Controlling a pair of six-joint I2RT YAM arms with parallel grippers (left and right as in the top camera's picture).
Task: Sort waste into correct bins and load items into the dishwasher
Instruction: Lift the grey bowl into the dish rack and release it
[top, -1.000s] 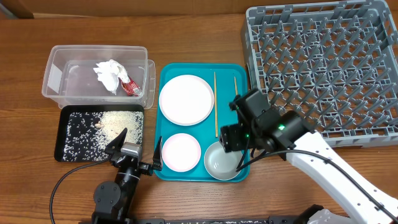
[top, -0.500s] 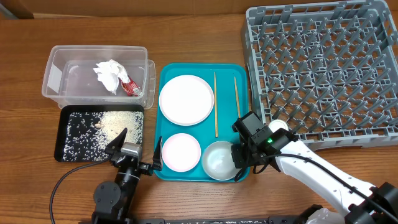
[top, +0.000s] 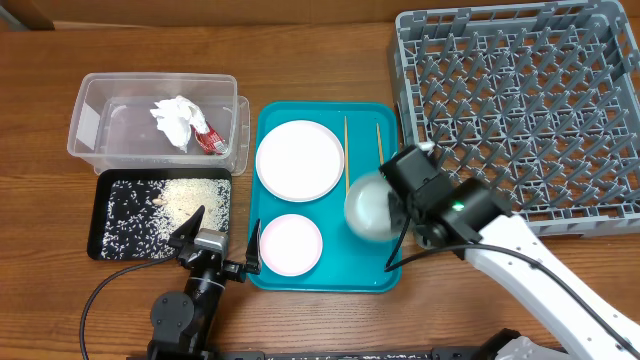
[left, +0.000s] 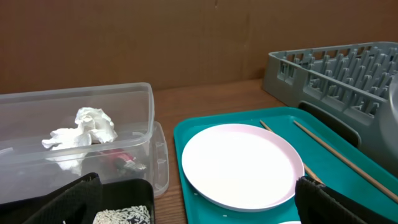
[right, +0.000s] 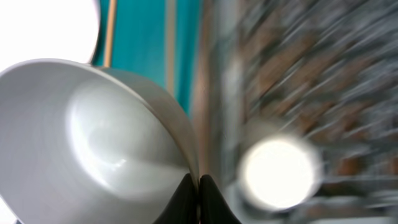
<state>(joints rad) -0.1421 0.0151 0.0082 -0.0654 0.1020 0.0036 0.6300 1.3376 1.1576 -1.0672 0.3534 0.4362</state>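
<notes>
Two chopsticks (top: 346, 150) parallel along teal tray (top: 330, 277)

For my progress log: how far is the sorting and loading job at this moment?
Done: the napkin and red packet lie in the clear tub, the rice grains in the black tray. In hand: the right hand pinches the bowl rim, holding it above the teal tray beside the dish rack. Left: the large plate, small plate and two chopsticks lie on that tray; the rack holds a white cup.
</notes>
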